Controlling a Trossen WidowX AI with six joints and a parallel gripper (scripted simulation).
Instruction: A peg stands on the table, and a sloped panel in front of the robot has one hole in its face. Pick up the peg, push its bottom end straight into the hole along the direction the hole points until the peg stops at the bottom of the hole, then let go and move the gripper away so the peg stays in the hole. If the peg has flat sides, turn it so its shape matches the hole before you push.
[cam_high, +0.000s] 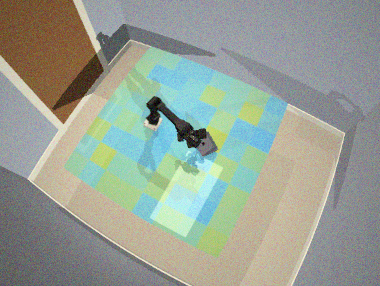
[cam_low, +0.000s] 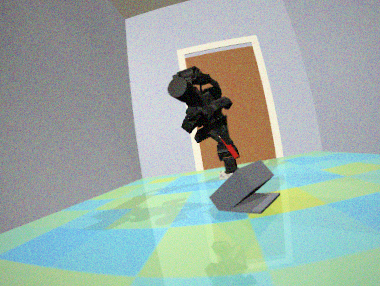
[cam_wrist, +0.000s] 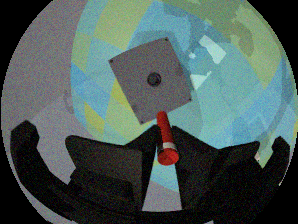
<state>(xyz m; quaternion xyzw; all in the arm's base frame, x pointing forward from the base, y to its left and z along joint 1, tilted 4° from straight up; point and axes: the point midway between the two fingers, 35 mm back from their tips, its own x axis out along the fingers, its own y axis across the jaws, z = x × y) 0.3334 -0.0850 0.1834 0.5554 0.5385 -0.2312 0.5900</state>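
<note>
A red round peg (cam_low: 231, 149) (cam_wrist: 165, 134) with a pale band near its top end is held between the fingers of my gripper (cam_low: 220, 139). My gripper is shut on it. The grey sloped panel (cam_high: 209, 147) (cam_low: 242, 184) (cam_wrist: 132, 90) has a dark round hole (cam_high: 203, 143) (cam_wrist: 154, 79) in its face. In the exterior view the peg is tilted and its lower end shows just above the panel's upper edge, outside the hole. In the wrist view that end meets the panel's near edge in the picture, below the hole. The gripper partly hides the panel in the top view.
The arm's pale base (cam_high: 152, 123) (cam_low: 226, 175) stands behind the panel in the exterior view. The panel's flat foot (cam_low: 260, 204) rests on the patchwork surface (cam_high: 125, 187) (cam_low: 90, 245). A brown door (cam_low: 245, 100) is in the wall behind.
</note>
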